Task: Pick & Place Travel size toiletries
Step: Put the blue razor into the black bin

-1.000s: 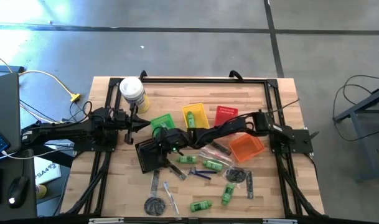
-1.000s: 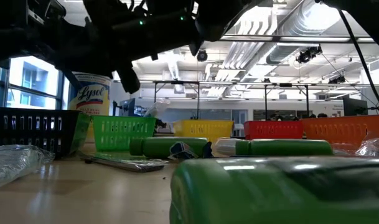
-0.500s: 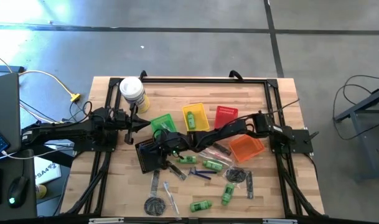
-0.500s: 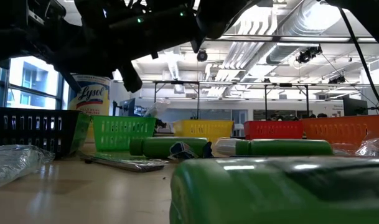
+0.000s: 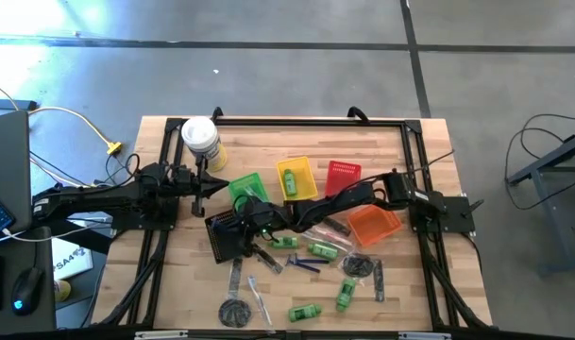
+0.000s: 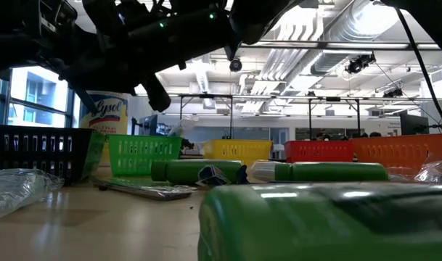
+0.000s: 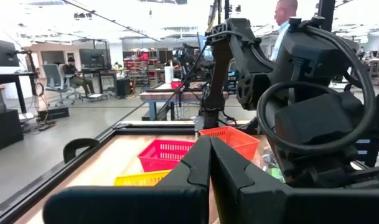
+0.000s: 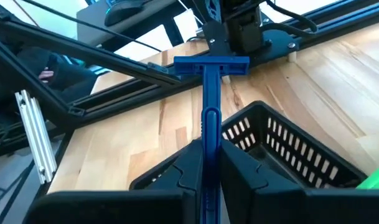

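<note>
The right gripper (image 8: pixel 205 165) is clamped on the handle of a dark blue razor (image 8: pixel 209 93), whose T-shaped head sticks out forward past the fingertips; the fingers are closed to the handle's width. In the high view this right gripper (image 5: pixel 242 210) hangs over the black basket (image 5: pixel 228 236), with the razor's head near the basket's left rim (image 8: pixel 289 143). The green basket (image 5: pixel 246 185) lies just beyond the gripper, with the yellow basket (image 5: pixel 297 178), red basket (image 5: pixel 343 174) and orange basket (image 5: pixel 373 224) back along the right arm. The other toiletries lie loose on the worktop on the gripper's near side: green mini bottles (image 5: pixel 322 249), another razor (image 5: pixel 303 265), a comb (image 5: pixel 379 280) and round pieces (image 5: pixel 235 311). The left gripper (image 7: pixel 210 163) waits fully closed and holding nothing, off to the left beside the white canister (image 5: pixel 201 140).
</note>
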Robot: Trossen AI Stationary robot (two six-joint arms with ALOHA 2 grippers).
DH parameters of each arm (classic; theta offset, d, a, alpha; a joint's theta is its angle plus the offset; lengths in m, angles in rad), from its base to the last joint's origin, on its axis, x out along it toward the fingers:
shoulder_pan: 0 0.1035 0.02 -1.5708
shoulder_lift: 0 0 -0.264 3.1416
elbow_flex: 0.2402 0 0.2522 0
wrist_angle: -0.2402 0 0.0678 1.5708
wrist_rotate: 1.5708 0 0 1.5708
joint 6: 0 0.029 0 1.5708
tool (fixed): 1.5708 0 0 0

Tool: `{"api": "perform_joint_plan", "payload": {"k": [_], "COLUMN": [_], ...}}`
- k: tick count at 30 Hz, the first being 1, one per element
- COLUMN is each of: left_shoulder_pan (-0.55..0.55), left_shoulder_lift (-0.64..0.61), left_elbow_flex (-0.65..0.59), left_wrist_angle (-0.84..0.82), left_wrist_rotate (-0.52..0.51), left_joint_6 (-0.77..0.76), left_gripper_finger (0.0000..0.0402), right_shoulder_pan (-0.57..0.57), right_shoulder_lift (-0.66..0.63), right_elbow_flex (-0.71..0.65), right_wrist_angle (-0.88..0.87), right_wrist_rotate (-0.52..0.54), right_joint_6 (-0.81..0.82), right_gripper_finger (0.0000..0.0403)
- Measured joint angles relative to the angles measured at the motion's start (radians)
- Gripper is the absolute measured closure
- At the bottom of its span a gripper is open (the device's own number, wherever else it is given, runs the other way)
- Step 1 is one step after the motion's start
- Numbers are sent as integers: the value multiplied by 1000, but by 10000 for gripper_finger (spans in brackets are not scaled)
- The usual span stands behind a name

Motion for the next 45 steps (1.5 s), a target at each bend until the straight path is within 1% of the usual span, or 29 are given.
{"api": "perform_joint_plan", "payload": {"k": [6,9,13,15,19,22,23,24,26,28,31,33,36,38,41,45], "left_shoulder_pan": [0,0,0,0,0,0,0,-1,-13,-56,-149,-218,-306,-351,-399,-439], "left_shoulder_lift": [0,0,0,0,0,0,0,0,1,13,41,67,122,163,229,321], "left_elbow_flex": [0,0,0,0,0,0,0,0,3,27,75,112,168,197,228,273], "left_wrist_angle": [-2,-16,-20,-22,-31,-15,-2,13,27,25,21,15,-49,-76,-55,-43], "left_wrist_rotate": [5,43,86,87,87,90,101,134,224,232,143,74,-45,-126,-195,-205], "left_joint_6": [0,1,24,23,28,18,2,-18,-26,-29,-27,4,58,81,87,107], "left_gripper_finger": [402,402,402,402,402,401,400,396,382,356,303,264,212,185,156,141], "right_shoulder_pan": [4,14,21,29,48,54,51,48,42,34,27,24,23,24,24,23], "right_shoulder_lift": [-1,-4,-61,-106,-201,-272,-289,-302,-340,-346,-357,-359,-361,-360,-361,-361], "right_elbow_flex": [0,0,-3,-2,-2,-2,-7,-8,-37,-57,-91,-115,-145,-149,-147,-147], "right_wrist_angle": [29,44,40,-8,-96,-123,-130,-121,-123,-57,-34,16,81,120,175,179], "right_wrist_rotate": [-12,-17,-59,-48,12,52,49,45,14,-5,-23,-38,-37,-39,-40,-37], "right_joint_6": [15,-56,-177,-240,-360,-429,-447,-456,-476,-490,-514,-525,-537,-553,-576,-587], "right_gripper_finger": [371,371,379,379,379,379,379,379,379,379,379,379,378,378,377,377]}}
